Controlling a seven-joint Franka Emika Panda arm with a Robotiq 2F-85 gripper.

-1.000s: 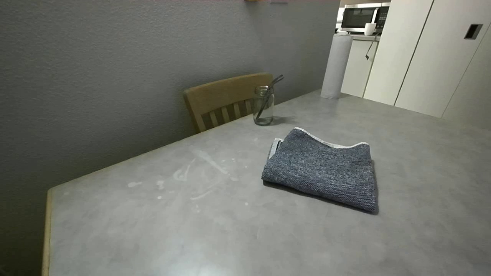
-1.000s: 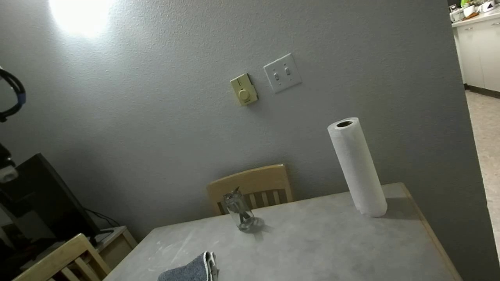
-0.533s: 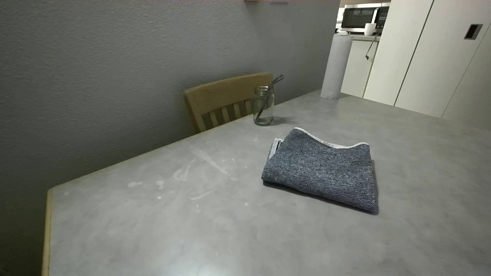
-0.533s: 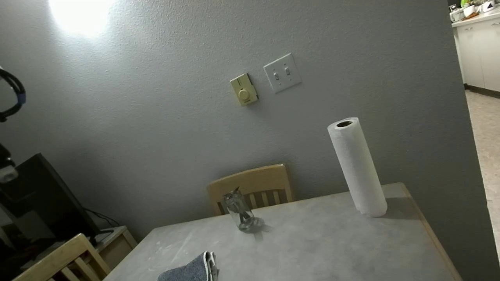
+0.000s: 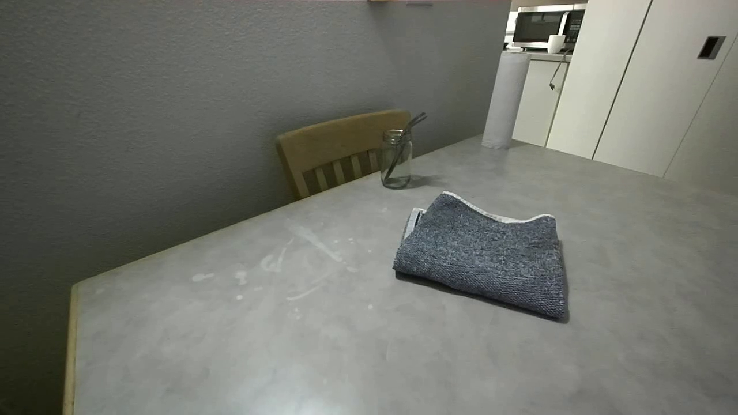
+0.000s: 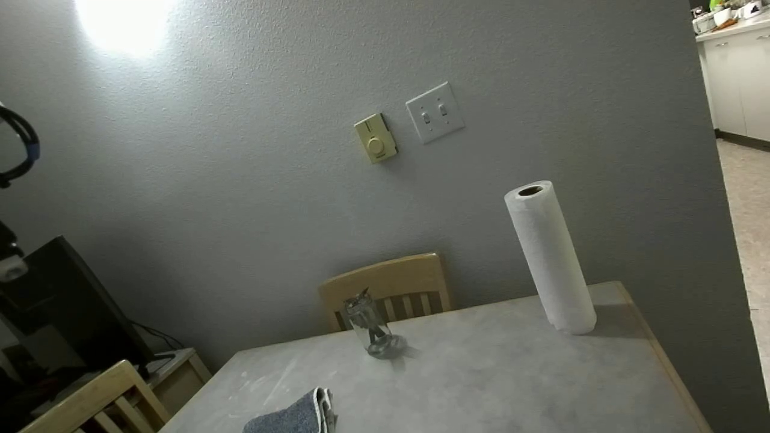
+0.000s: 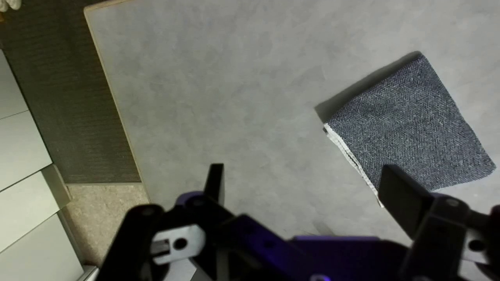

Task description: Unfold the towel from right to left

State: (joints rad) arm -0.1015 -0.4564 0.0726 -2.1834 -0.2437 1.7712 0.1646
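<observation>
The towel (image 5: pixel 484 253) is dark blue-grey with a pale edge. It lies folded on the grey table (image 5: pixel 259 346) in an exterior view, its pale edge raised in a curve along the far side. Only part of it shows at the bottom of an exterior view (image 6: pixel 292 418). In the wrist view the towel (image 7: pixel 414 125) lies at the right. My gripper (image 7: pixel 304 167) is open and empty above the table. Its right finger overlaps the towel's lower pale-edged corner in the picture; its left finger is over bare table. The gripper is outside one exterior view and partly in sight at the left edge of the other. No striped band shows.
A glass jar with metal utensils (image 5: pixel 396 161) stands behind the towel near the wall-side edge. A paper towel roll (image 6: pixel 550 258) stands at a table corner. A wooden chair (image 5: pixel 340 138) is against the wall. A table edge (image 7: pixel 113 89) runs down the wrist view's left.
</observation>
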